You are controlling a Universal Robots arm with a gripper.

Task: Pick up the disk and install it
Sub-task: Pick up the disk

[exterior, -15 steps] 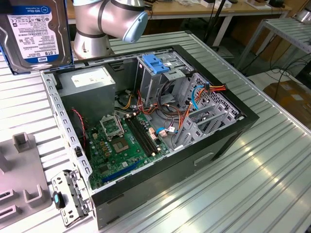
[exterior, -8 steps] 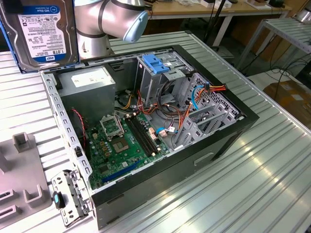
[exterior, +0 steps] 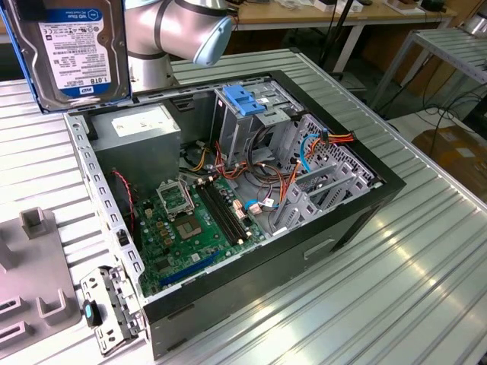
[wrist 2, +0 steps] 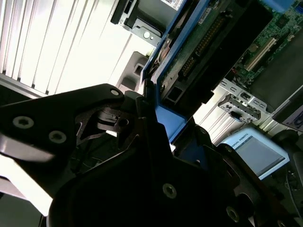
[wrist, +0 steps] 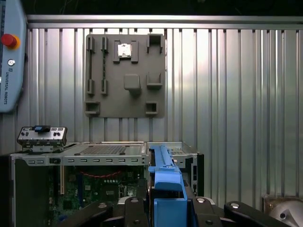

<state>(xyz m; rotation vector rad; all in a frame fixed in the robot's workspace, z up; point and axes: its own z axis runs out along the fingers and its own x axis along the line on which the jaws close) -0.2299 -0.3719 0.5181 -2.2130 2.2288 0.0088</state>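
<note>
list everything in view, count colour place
disk: 1, silver-grey, white label, blue rails, held aloft at the exterior view's upper left
computer case: 1, black, open, on the table
power supply: 1, grey, white sticker, inside the case
drive cage: 1, metal, blue cap, upright inside the case
motherboard: 1, green, on the case floor
cables: several, orange, red, blue, inside the case
fixture plate: 1, grey, on the table, exterior view's left
bracket: 1, metal, blue clip, on the table beside the case
table: 1, silver, ribbed, under the case
pendant: 1, pale grey, red button, by the table
arm: 1, silver, pale blue cap, behind the case
gripper: 1, black, shut on the disk
</note>
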